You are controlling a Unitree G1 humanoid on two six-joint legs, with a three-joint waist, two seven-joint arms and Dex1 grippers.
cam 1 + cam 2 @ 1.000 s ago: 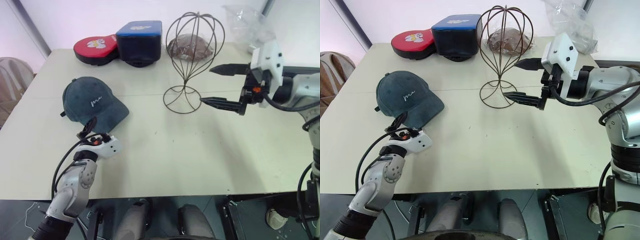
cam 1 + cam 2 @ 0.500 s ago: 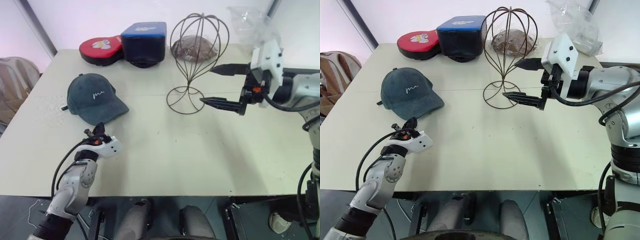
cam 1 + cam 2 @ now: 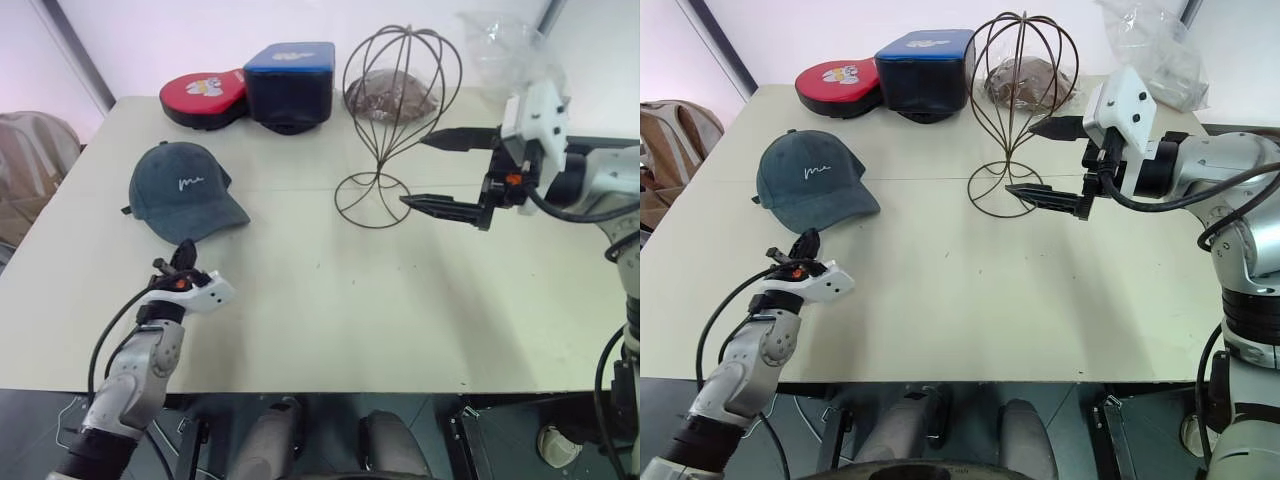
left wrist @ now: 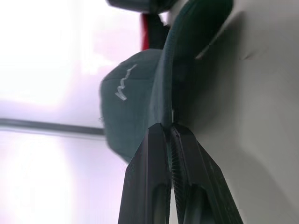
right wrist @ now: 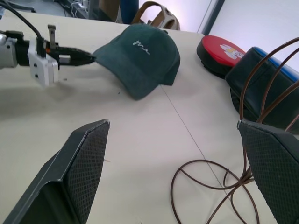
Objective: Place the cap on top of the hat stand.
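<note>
From the head views, one soft teal-grey fabric cap (image 3: 183, 188) lies on the pale desk (image 3: 330, 300) toward its left side, crown rounded, brim curved, with small white script on the front too small to read. The left hand (image 3: 185, 253) sits just in front of the brim, its two black fingers pinched on the brim's edge. One thin dark wire hat stand (image 3: 392, 110) rises mid-desk, well apart from the cap: a globe-shaped cage on a narrow stem over a looped round base. The right hand (image 3: 430, 170) hovers beside the stand, its fingers spread wide, one near the cage and one by the base, grasping nothing. At the far edge sit a flat red pad (image 3: 203, 97) with a white mark, a dark boxy cushion (image 3: 290, 83) with a blue top, a brown rounded lump (image 3: 391, 96) behind the cage, and a crumpled clear plastic bag (image 3: 500, 50). In the left wrist view, the ridged black fingers (image 4: 156, 177) are clenched on the brim's thin rim. In the right wrist view, two textured finger pads (image 5: 84, 158) stand far apart, framing the cap, the wire base loops and the red pad.
</note>
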